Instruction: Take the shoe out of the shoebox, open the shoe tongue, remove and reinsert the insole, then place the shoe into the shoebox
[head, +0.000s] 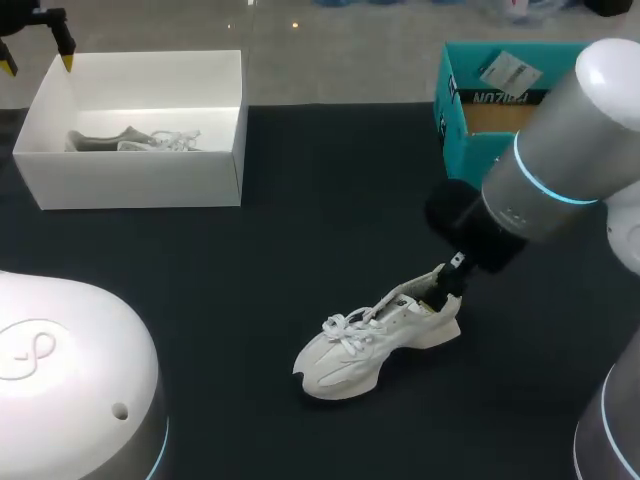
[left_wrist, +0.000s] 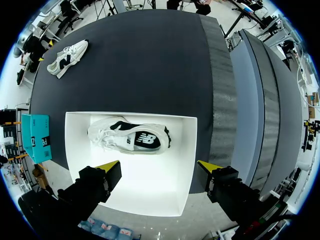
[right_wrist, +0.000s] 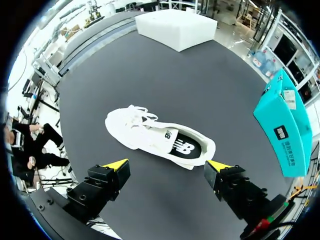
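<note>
Shoebox (head: 130, 180) wall partly hides the shoe (head: 140, 140) inside.

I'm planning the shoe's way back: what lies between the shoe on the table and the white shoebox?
Nothing stands there. Only bare dark table lies between the shoe and the white shoebox, as the head view shows. The right wrist view agrees.

Right arm (head: 560, 160): fat silver-grey tube, white round cap on end, thin light-blue ring around it, black part past ring. Second grey piece low at side, blue ring too.
Left arm (head: 60, 380): big smooth white dome, faint loop mark pressed in, one small dark hole, light-blue line at lower edge.
Left gripper (left_wrist: 159, 166): two black blocky fingers (left_wrist: 95, 182), bright yellow wedge tips.
Right gripper (right_wrist: 167, 165): same black blocks, same yellow tips, small round screws on one finger, little red and green bit low on other.
</note>
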